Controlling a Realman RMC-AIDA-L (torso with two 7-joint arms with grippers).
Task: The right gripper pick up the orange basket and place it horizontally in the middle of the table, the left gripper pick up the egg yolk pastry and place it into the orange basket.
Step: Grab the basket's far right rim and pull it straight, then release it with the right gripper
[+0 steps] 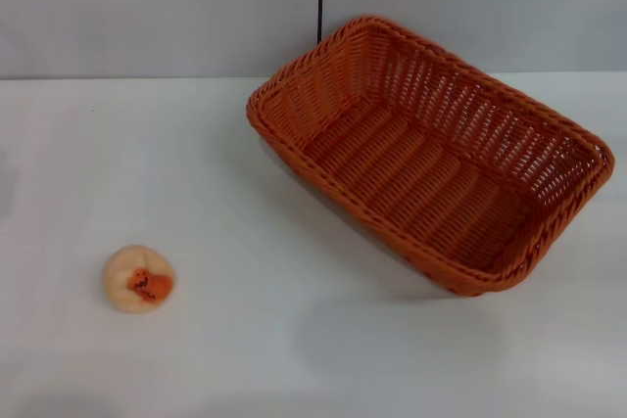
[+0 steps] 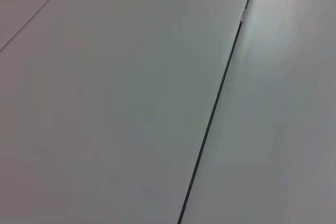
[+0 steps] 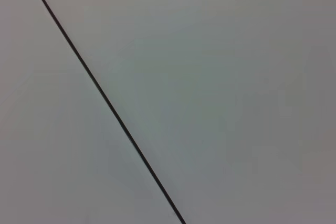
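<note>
White table, orange basket, egg yolk pastry

White counter bearing two objects, well apart. The orange basket rests at the far right, set diagonally with its opening upward; the egg yolk pastry lies near left, orange-red patch uppermost.

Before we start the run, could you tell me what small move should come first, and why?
Probably bring the right gripper into view toward the orange basket: it sits empty and skewed at the table's far right, not yet centred, while the egg yolk pastry waits at the near left. Neither gripper shows in any view.
</note>
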